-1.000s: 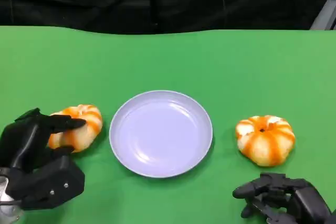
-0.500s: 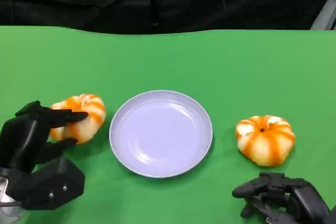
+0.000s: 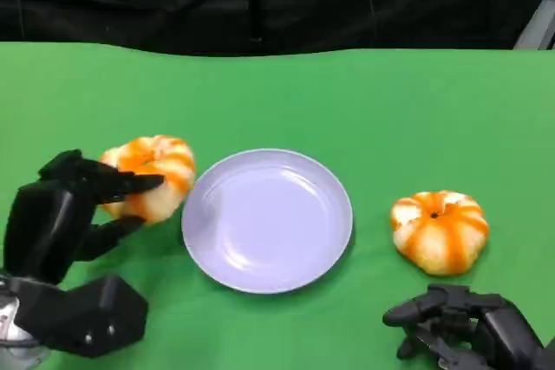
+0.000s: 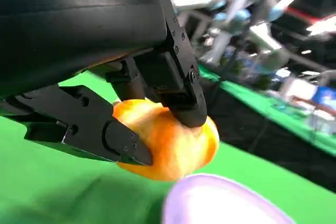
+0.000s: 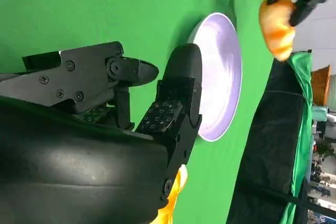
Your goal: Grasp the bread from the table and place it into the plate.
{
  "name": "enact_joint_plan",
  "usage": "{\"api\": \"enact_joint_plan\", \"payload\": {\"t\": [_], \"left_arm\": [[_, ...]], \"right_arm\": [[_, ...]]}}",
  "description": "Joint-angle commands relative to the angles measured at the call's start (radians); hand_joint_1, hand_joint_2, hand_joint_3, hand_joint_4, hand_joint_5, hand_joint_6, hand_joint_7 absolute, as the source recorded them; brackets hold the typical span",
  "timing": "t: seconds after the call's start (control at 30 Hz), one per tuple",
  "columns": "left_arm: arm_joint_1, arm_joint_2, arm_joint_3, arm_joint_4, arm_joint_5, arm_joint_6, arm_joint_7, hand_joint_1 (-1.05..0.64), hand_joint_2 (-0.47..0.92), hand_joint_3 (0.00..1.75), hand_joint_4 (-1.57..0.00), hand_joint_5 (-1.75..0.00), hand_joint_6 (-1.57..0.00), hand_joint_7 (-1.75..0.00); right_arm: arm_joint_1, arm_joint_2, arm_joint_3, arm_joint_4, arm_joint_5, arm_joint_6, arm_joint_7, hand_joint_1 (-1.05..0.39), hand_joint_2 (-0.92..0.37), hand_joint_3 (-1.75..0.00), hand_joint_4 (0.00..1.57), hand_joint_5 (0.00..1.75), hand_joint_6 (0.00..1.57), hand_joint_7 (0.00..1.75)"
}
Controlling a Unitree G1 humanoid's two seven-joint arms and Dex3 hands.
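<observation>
The left hand (image 3: 74,205) pinches the bread (image 3: 154,175) just beside the plate (image 3: 329,249). The shallow hold may slip, dropping it short of the rim.

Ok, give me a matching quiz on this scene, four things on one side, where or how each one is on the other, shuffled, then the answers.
Things:
1. left bread
2. right bread
3. plate
4. right hand

States:
A. empty, in the middle of the table
B. held by the left hand, beside the plate's rim
C. lying on the green table, untouched
D. low at the near edge, holding nothing

Pairs: 1-B, 2-C, 3-A, 4-D
</observation>
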Motion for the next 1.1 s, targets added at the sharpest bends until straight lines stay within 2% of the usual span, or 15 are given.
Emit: {"api": "enact_joint_plan", "payload": {"t": [0.03, 0.53, 1.1], "left_arm": [[0.033, 0.011, 0.020, -0.099, 0.015, 0.014, 0.007, 0.01, 0.90, 0.00, -0.60, -1.15, -1.30, -0.01], [0.079, -0.012, 0.016, -0.252, 0.025, 0.021, -0.044, 0.04, 0.89, 0.00, -0.62, -1.11, -1.31, -0.01], [0.077, -0.096, -0.032, -0.311, 0.043, 0.048, -0.140, 0.05, 0.86, 0.00, -0.61, -1.14, -1.30, 0.00]], "right_arm": [[-0.002, -0.007, -0.009, 0.008, 0.007, -0.020, -0.004, -0.05, -0.92, -0.38, 0.77, 1.21, 0.98, 0.54], [-0.005, 0.000, -0.008, 0.012, 0.008, -0.018, -0.010, -0.03, -0.92, -0.39, 0.78, 1.23, 0.99, 0.54], [-0.007, 0.008, -0.005, 0.013, 0.001, -0.025, -0.016, -0.04, -0.92, -0.38, 0.77, 1.23, 0.99, 0.54]]}}
